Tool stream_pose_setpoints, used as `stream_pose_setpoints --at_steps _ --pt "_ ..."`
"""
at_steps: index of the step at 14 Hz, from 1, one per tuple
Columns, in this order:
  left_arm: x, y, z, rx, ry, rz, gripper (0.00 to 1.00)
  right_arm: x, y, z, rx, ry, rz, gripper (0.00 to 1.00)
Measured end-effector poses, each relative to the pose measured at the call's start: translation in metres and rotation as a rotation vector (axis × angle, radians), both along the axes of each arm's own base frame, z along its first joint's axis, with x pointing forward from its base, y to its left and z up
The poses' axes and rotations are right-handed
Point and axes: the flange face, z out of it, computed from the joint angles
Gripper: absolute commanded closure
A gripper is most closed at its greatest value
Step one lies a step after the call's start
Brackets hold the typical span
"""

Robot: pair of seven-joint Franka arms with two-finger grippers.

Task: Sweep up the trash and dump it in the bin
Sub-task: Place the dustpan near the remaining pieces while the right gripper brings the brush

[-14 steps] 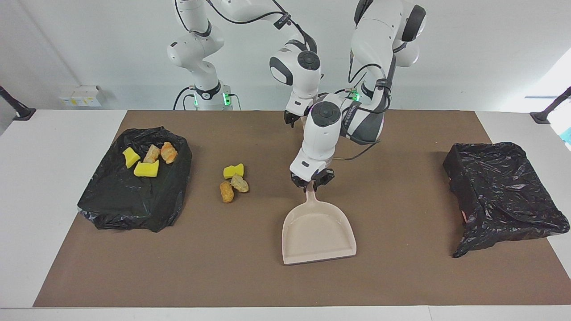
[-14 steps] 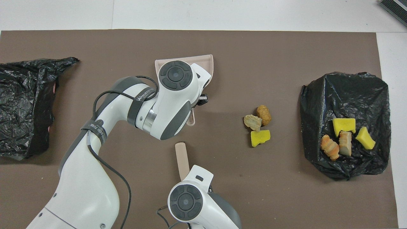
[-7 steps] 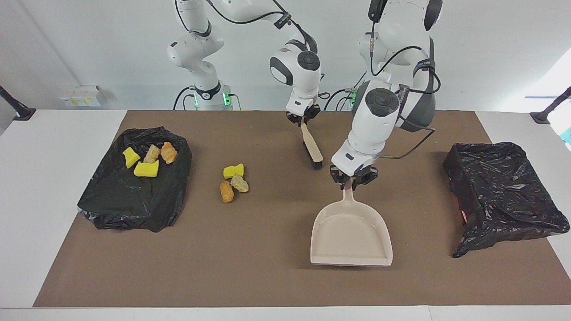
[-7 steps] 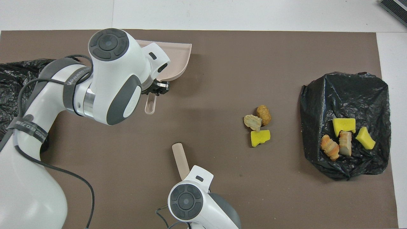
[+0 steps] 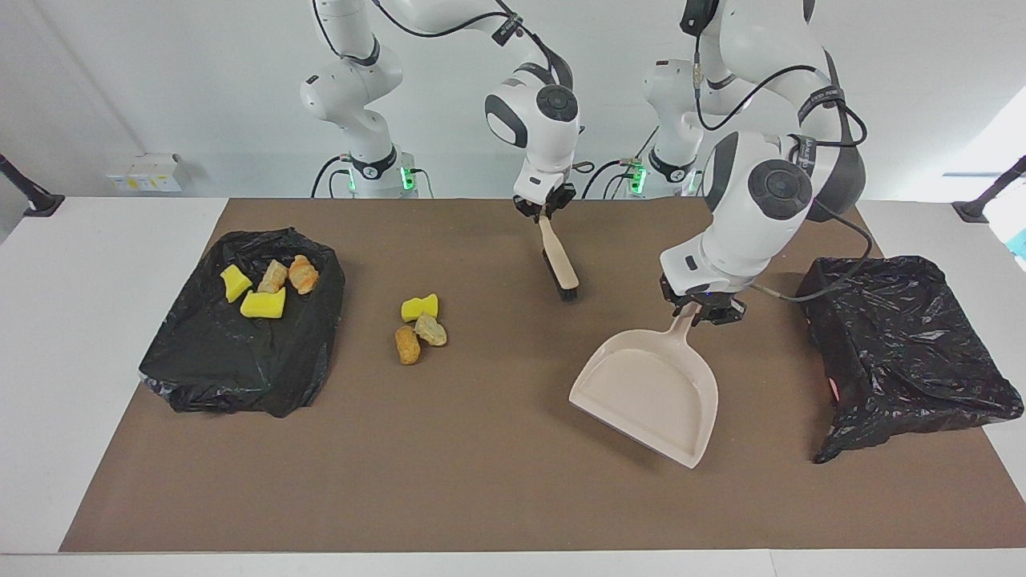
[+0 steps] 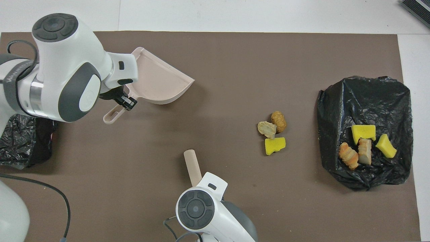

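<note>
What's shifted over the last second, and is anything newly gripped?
The left end effector carried the dustpan by its handle away from the loose scraps toward the empty bag at the left arm's end, swinging it aslant. The right end effector closed on the brush. The scraps on the mat and those on the other bag stayed put.

I am viewing the table through two high, distant cameras: the facing one is looking across the brown mat [image 5: 497, 481] toward the arm bases from the end away from the robots. The overhead one is looking steeply down and forward from above the robots' end. Both are sharing the mat, the dustpan [image 5: 653, 397] [image 6: 158, 82] and both black bags, half a turn apart.
</note>
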Motion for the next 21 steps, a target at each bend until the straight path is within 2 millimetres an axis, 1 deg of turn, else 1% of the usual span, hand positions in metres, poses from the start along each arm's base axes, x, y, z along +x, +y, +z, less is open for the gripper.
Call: stream_pose_setpoints --at_steps 2,4,7,9,10,11,12,13,14,15,16,17,18,20,21 --pt "0.005 0.024 -0.002 -0.020 0.008 -0.124 1.00 0.009 -0.021 0.030 -0.005 0.001 -0.033 1.00" --pt "0.008 0.039 -0.005 -0.038 0.018 -0.229 1.00 0.018 -0.047 0.059 -0.012 0.004 -0.075 1.00" --pt "0.008 0.053 -0.012 -0.069 0.037 -0.432 1.00 0.039 -0.093 0.094 -0.013 -0.006 -0.162 1.00" --pt "0.002 0.056 -0.019 -0.087 0.046 -0.542 1.00 0.063 -0.128 0.112 -0.008 -0.031 -0.239 1.00" --pt "-0.003 0.054 -0.024 -0.093 0.037 -0.590 1.00 0.078 -0.146 0.117 -0.002 -0.041 -0.272 1.00" --pt "-0.011 0.047 -0.030 -0.097 0.021 -0.636 1.00 0.094 -0.165 0.116 0.010 -0.051 -0.286 1.00" --pt "-0.020 0.037 -0.036 -0.098 0.001 -0.675 1.00 0.112 -0.188 0.112 0.023 -0.065 -0.289 1.00" --pt "-0.032 0.022 -0.042 -0.097 -0.014 -0.707 1.00 0.132 -0.217 0.103 0.019 -0.071 -0.274 1.00" --pt "-0.044 0.006 -0.048 -0.096 -0.021 -0.734 1.00 0.150 -0.252 0.090 -0.017 -0.074 -0.242 1.00" --pt "-0.054 -0.007 -0.052 -0.095 -0.020 -0.748 1.00 0.163 -0.283 0.076 -0.066 -0.072 -0.215 1.00" --pt "-0.063 -0.020 -0.055 -0.089 -0.017 -0.755 1.00 0.172 -0.306 0.064 -0.100 -0.064 -0.202 1.00" --pt "-0.071 -0.034 -0.060 -0.066 -0.017 -0.755 1.00 0.176 -0.319 0.056 -0.122 -0.054 -0.196 1.00" --pt "-0.078 -0.048 -0.065 -0.040 -0.020 -0.750 1.00 0.177 -0.321 0.049 -0.131 -0.043 -0.193 1.00" --pt "-0.095 -0.076 -0.077 0.005 -0.019 -0.745 1.00 0.174 -0.316 0.030 -0.156 -0.002 -0.168 1.00" --pt "-0.101 -0.084 -0.080 0.016 -0.018 -0.744 1.00 0.170 -0.314 0.016 -0.183 0.035 -0.147 1.00"
